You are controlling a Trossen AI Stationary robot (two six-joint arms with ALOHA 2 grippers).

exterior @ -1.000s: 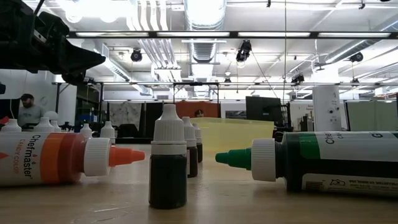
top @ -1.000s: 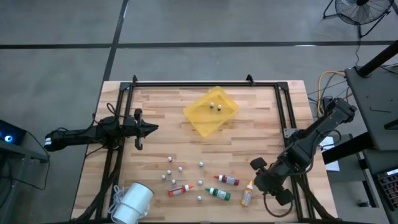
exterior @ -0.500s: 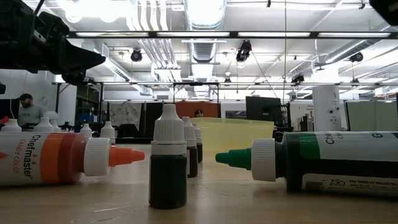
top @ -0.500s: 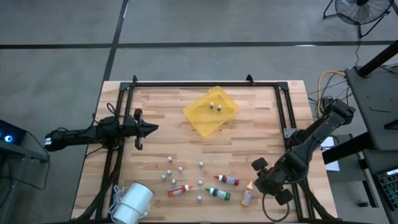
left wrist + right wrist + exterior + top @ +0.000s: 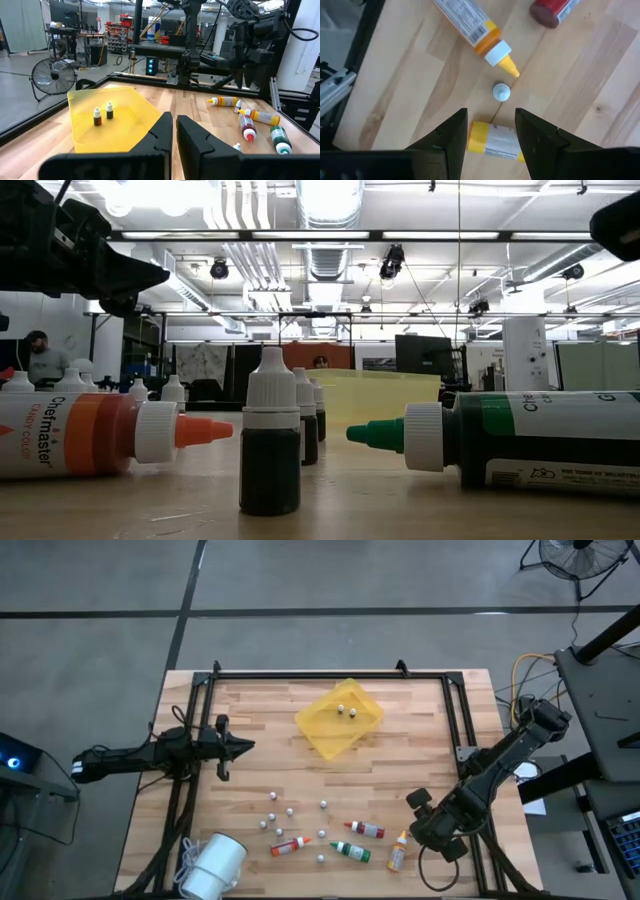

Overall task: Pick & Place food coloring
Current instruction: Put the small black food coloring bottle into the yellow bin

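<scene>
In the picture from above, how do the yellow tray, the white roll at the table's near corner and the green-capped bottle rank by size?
1. yellow tray, clearly the largest.
2. white roll, roughly half the tray's spread.
3. green-capped bottle, far smaller, a thin sliver.
All lie on the table, so nearness hardly skews this.

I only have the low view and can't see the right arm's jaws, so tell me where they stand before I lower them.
Observer: The right gripper hangs with its jaws open, lined up over a lying yellow-labelled bottle.
Operator: Name what lies close to it.
Observer: A small white-capped bottle stands just beyond it, then comes a lying yellow-capped bottle.
Operator: Report the left arm.
Observer: The left gripper waits with its jaws shut over the left side of the table, away from those bottles.
</scene>
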